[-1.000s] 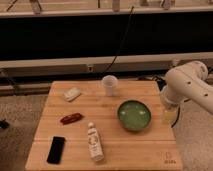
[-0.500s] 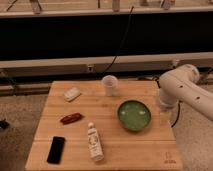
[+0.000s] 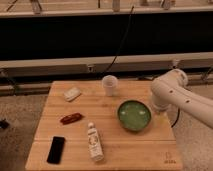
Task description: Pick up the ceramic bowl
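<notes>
The ceramic bowl (image 3: 134, 115) is round, shallow and glossy green with a darker rim. It sits upright on the right half of the wooden table (image 3: 130, 150). My white arm (image 3: 172, 90) reaches in from the right and bends down toward the table. The gripper (image 3: 159, 111) is at its lower end, just right of the bowl's right rim and well above the table top. It does not touch the bowl.
A small white cup (image 3: 109, 85) stands behind the bowl to its left. A white packet (image 3: 72, 93), a red-brown snack bag (image 3: 71, 118), a black phone (image 3: 56, 149) and a lying white bottle (image 3: 94, 142) are on the left half. A dark wall runs behind the table.
My arm has moved left and down, bringing the gripper nearer to the bowl's right rim. The bowl and the other objects have not moved.
</notes>
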